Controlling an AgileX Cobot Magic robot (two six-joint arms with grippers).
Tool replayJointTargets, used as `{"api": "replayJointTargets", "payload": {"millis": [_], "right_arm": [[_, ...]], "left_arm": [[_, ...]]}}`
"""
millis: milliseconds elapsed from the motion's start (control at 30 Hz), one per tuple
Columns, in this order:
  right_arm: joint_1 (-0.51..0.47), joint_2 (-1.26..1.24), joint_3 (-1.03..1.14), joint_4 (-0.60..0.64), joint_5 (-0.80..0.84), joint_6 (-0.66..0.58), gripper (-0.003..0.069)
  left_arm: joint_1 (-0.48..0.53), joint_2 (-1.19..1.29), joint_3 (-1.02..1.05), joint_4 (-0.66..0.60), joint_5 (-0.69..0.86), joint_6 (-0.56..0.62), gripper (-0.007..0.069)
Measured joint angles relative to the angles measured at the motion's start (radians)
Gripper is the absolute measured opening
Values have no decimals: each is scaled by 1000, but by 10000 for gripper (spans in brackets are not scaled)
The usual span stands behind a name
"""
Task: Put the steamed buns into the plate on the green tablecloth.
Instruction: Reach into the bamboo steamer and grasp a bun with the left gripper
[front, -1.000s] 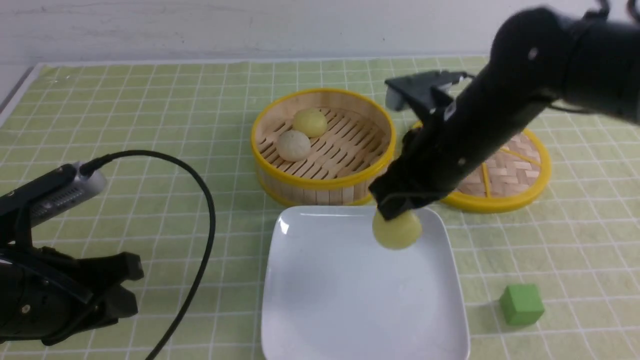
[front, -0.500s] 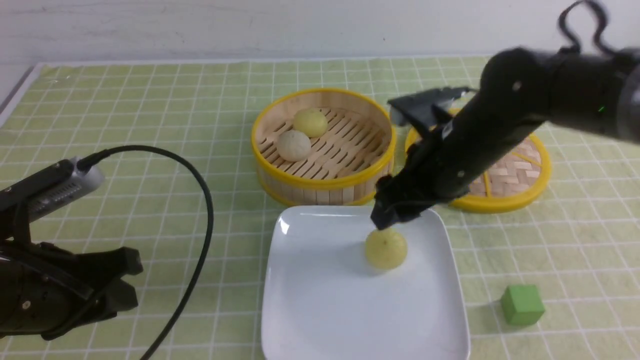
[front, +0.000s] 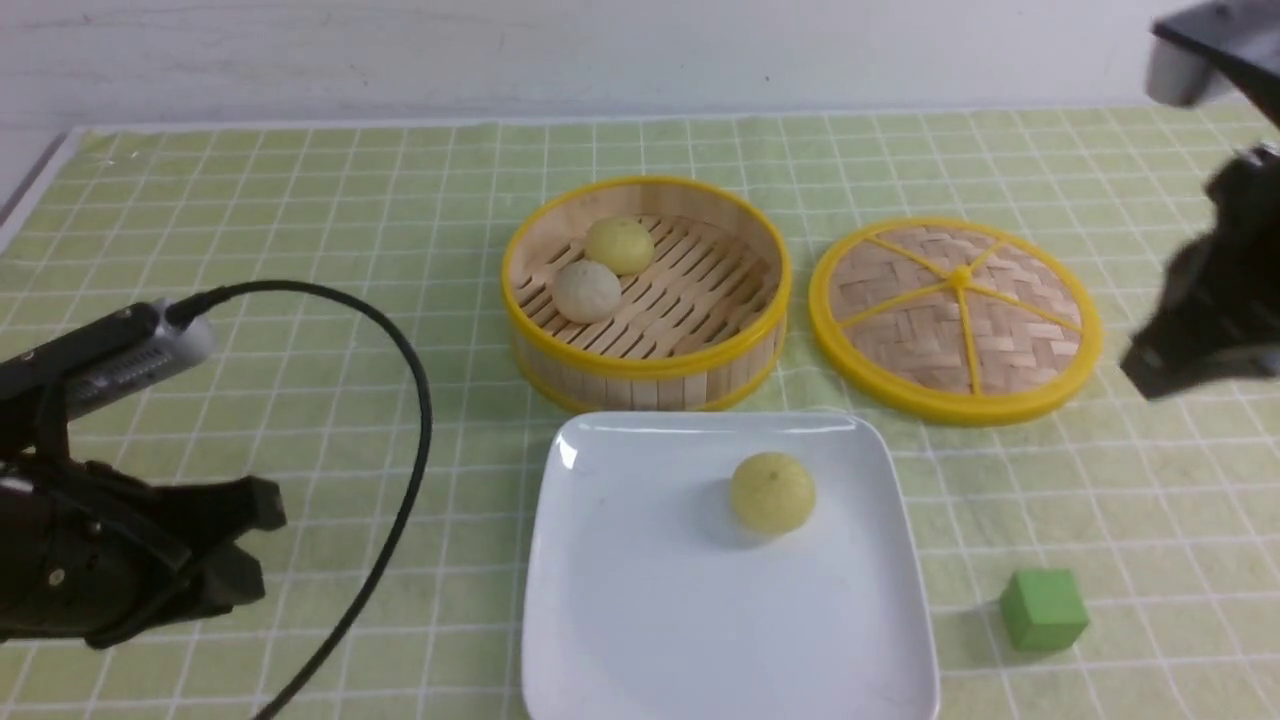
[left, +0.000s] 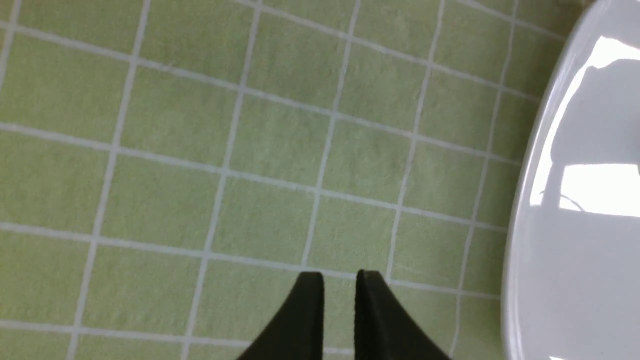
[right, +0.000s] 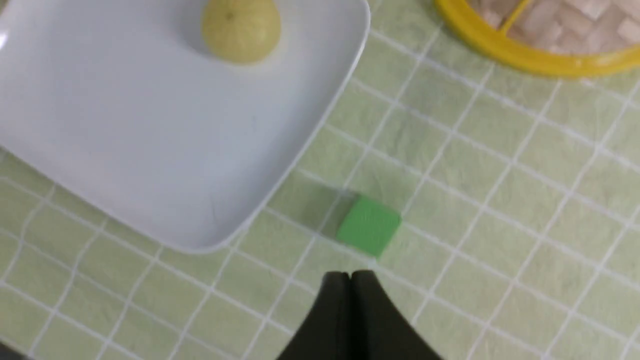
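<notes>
Free green cloth (front: 480, 540) spans left of the plate (front: 720, 640); 1 cube (front: 1043, 610) (green) obstructs its right.

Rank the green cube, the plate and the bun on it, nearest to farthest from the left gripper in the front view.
1. Plate, right of the gripper
2. Bun, on the plate
3. Green cube, right of the plate

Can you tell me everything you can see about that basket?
The bamboo steamer basket is round and open-topped, upright on the green tablecloth just beyond the white plate. Yellow bands edge its pale wall, seemingly bamboo, at top and bottom; its floor is slatted. Inside, toward the left, sit a yellow bun and a greyish-beige bun.
</notes>
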Motion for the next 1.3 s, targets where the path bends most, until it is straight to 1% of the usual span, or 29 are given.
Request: {"api": "replayJointTargets", "payload": {"millis": [67, 133, 233, 333, 400, 467, 533, 567, 600, 633, 667, 700, 800, 867, 933, 1067, 1133, 1167, 1200, 1233, 1267, 1300], "right_arm": [[-3, -83, 96, -7, 1, 0, -15], [-3, -174, 206, -7, -24, 0, -15], [-3, -294, 364, -7, -136, 1, -15], [-3, -372, 485, -7, -241, 1, -14], [-3, -414, 563, -7, -317, 1, -11], [-3, -428, 599, -7, -354, 4, -9], [-4, -433, 618, 0, -375, 5, -6], [-5, -433, 621, 2, -381, 5, -6], [-5, -433, 621, 4, -382, 5, -6], [-8, -434, 622, 16, -400, 5, -4], [-8, -434, 622, 20, -404, 5, -3], [-8, -434, 622, 21, -407, 5, -3], [-8, -434, 622, 34, -423, 5, 0], [-8, -434, 622, 42, -427, 5, 1], [-8, -434, 623, 43, -436, 5, 3], [-8, -434, 623, 45, -442, 6, 6], [-8, -434, 623, 45, -443, 6, 10], [-8, -434, 623, 45, -443, 6, 11], [-8, -434, 623, 45, -443, 6, 13], [-8, -434, 623, 45, -443, 6, 13], [-8, -434, 623, 45, -443, 6, 15], [-8, -434, 623, 45, -443, 6, 15]], "left_arm": [[-1, 61, -88, -11, 52, 34, 27], [-11, 123, -185, -31, 87, 65, 4], [-72, 241, -326, -71, 91, 88, 2], [-170, 353, -473, -71, 92, 88, 7], [-254, 488, -627, -39, 98, 66, 39], [-290, 564, -723, -8, 104, 33, 76], [-326, 681, -895, 46, 127, -36, 146], [-332, 724, -952, 65, 138, -59, 176], [-333, 734, -966, 69, 141, -65, 183], [-338, 837, -1106, 104, 179, -101, 262], [-338, 876, -1158, 115, 192, -110, 292], [-339, 895, -1172, 117, 195, -112, 306], [-339, 1024, -1339, 154, 240, -120, 382], [-339, 1099, -1430, 167, 267, -122, 402], [-339, 1150, -1470, 173, 281, -123, 407], [-339, 1198, -1492, 217, 290, -120, 397], [-339, 1224, -1494, 259, 294, -129, 365], [-339, 1224, -1493, 261, 294, -131, 360], [-339, 1232, -1496, 274, 296, -151, 304], [-339, 1233, -1496, 278, 301, -157, 286], [-339, 1233, -1501, 279, 320, -172, 211], [-339, 1232, -1506, 279, 334, -175, 161]]}}
